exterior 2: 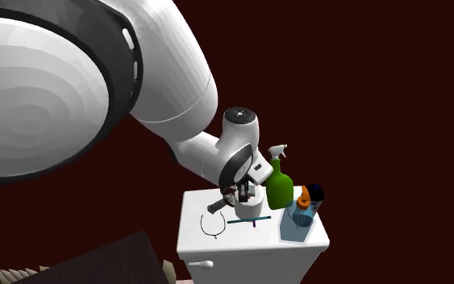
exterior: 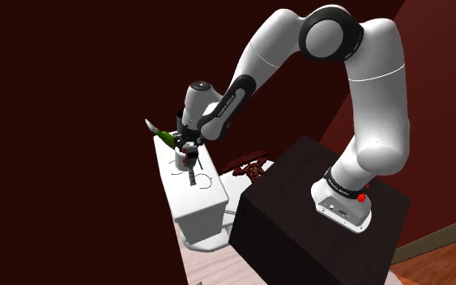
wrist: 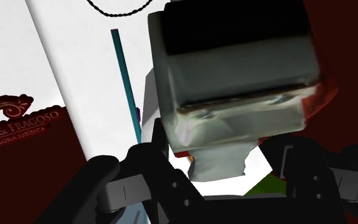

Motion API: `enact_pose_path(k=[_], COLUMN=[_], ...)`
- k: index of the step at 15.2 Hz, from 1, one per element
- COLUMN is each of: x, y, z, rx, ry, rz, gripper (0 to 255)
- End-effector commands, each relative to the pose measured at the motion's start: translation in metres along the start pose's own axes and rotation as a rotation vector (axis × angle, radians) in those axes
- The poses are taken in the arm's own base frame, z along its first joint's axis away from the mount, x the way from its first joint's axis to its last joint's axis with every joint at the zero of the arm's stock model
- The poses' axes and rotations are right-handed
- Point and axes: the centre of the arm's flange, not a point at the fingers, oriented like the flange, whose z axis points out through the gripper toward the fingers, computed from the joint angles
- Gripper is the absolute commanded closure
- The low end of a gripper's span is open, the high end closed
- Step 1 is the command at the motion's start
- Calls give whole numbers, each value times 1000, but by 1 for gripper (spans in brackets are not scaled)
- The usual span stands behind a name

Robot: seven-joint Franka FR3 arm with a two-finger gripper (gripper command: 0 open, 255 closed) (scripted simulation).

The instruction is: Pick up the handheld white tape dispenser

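The tape dispenser [wrist: 234, 83] is a whitish-grey block with a black upper part and a bit of red at its edge. In the wrist view it sits between my two black fingers, which stand clear of its narrow lower part. My gripper [wrist: 219, 162] is open around it. In the shoulder view the gripper [exterior: 188, 151] hangs low over the white cabinet top [exterior: 198, 198]. In the second exterior view the gripper [exterior 2: 242, 194] and the small dispenser [exterior 2: 233, 197] are at the top's rear. Whether the dispenser still touches the top I cannot tell.
A green spray bottle [exterior 2: 279, 187] and a blue bottle [exterior 2: 297, 219] with an orange and black cap stand close beside the gripper. A teal stick [exterior 2: 246, 219] and a black cord loop [exterior 2: 211, 227] lie on the top. The dark stand [exterior: 315, 210] is to the shoulder view's right.
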Motion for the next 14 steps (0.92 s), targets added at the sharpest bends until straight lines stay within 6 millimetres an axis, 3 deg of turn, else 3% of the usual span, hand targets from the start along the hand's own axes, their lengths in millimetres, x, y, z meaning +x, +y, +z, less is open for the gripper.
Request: enact_pose_path(k=[1, 12, 14], x=[1, 5, 5], y=[-3, -13, -13], z=[-10, -67, -68], rx=[0, 0, 0], ry=[0, 0, 0], rz=[0, 0, 0], gripper=[255, 255, 255])
